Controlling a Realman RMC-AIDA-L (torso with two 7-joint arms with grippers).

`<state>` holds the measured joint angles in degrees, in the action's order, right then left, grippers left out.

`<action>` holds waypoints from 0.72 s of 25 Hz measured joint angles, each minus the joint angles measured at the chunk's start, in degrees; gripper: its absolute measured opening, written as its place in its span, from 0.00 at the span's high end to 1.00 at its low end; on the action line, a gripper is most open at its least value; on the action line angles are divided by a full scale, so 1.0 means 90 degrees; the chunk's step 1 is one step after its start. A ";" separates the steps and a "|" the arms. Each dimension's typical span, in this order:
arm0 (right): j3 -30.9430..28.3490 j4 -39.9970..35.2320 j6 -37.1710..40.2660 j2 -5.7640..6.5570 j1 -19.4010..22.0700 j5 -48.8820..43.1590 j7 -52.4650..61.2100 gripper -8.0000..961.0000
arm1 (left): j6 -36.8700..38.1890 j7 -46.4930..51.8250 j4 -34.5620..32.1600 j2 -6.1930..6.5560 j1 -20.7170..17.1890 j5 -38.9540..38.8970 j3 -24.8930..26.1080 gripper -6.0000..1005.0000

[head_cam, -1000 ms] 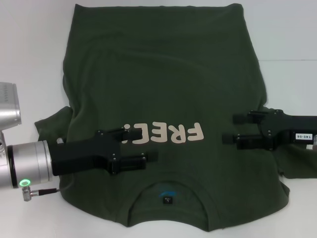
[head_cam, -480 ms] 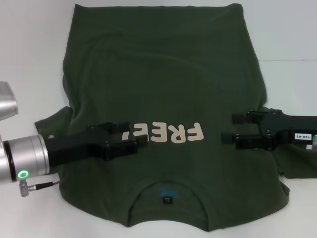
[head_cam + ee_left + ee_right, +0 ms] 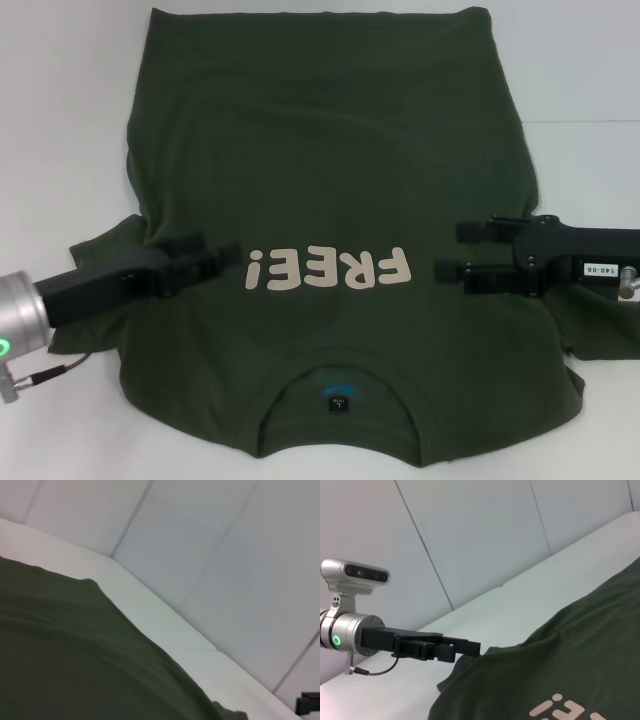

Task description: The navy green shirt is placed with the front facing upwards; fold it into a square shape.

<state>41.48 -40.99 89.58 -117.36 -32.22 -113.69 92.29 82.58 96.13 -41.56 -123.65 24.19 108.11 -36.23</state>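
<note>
1. One navy green shirt (image 3: pixel 330 180) lies spread flat on the white table (image 3: pixel 60 120), front up, its collar at the near edge and its hem at the far edge.
2. One line of cream lettering (image 3: pixel 328 268) crosses the chest, and one small tag (image 3: pixel 337 403) sits inside the round neck.
3. Two claws are over the shirt, one at each side of the lettering.
4. The left claw (image 3: pixel 205 255) is above the cloth near the left sleeve, its fingers wide open, holding nothing.
5. The right claw (image 3: pixel 465 250) reaches in over the right side, its two fingers set apart with an empty gap between them.
6. The right wrist view shows the left claw (image 3: pixel 465 647) poised just over the shirt's edge.
</note>
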 joint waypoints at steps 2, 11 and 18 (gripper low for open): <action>0.0000 0.0005 -0.0002 -0.0019 -0.0021 0.0004 0.0009 0.07 | 0.0008 0.0070 -0.0026 0.0003 -0.0082 0.0004 0.0160 0.18; 0.0005 0.0008 -0.0003 -0.0058 -0.0137 0.0007 0.0052 0.07 | -0.0045 0.0260 -0.0078 0.0015 -0.0479 0.0010 0.1103 0.18; 0.0020 0.0007 -0.0001 -0.0080 -0.0169 0.0007 0.0057 0.07 | -0.0227 0.0267 -0.0198 0.0014 -0.0760 0.0011 0.1471 0.18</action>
<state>41.66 -40.92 89.56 -118.07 -33.74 -113.63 92.81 80.53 98.53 -43.34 -123.53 17.35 108.20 -22.99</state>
